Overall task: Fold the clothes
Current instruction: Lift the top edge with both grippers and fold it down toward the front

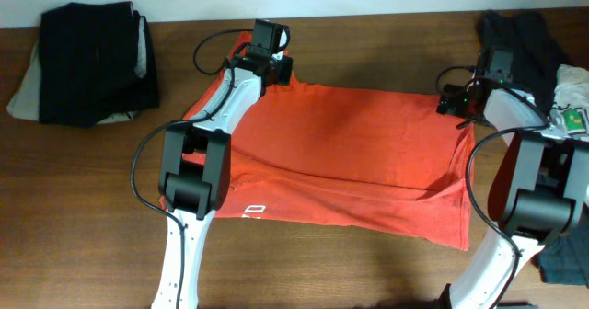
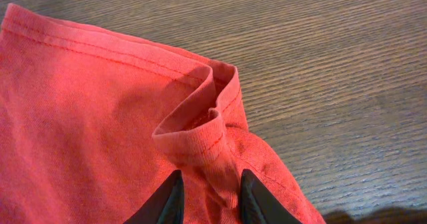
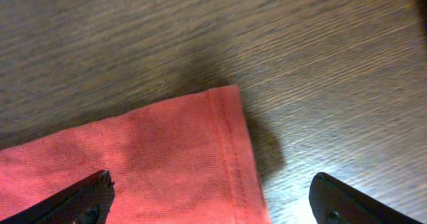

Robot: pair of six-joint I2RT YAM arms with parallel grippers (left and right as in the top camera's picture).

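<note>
Wood-grain table [image 1: 92,208] fills the overhead view. Red-orange T-shirt [image 1: 350,153] lies spread across table centre, btwn the two arms, mostly flat w/ a long crease running across its near half. Dark garment stack [image 1: 87,65] sits at far-left corner, well apart from the shirt, w/ paler cloth showing under it. Second heap, dark grey garments [image 1: 525,33] plus a white garment [image 1: 572,84], sits at far right, beside the R arm.

L arm [image 1: 193,171] reaches over the shirt's left side to its far-left corner. R arm [image 1: 529,189] reaches to the far-right corner.

L gripper [image 2: 208,187]: jaws part open around a raised fold of the shirt's hem, fabric bunched up btwn the fingertips. R gripper [image 3: 210,201]: jaws wide apart, nothing held, the shirt's stitched corner lying flat on the wood btwn and just ahead of them.

Small patch of white lettering [image 1: 253,212] shows at the shirt's near-left edge; too small to read.
</note>
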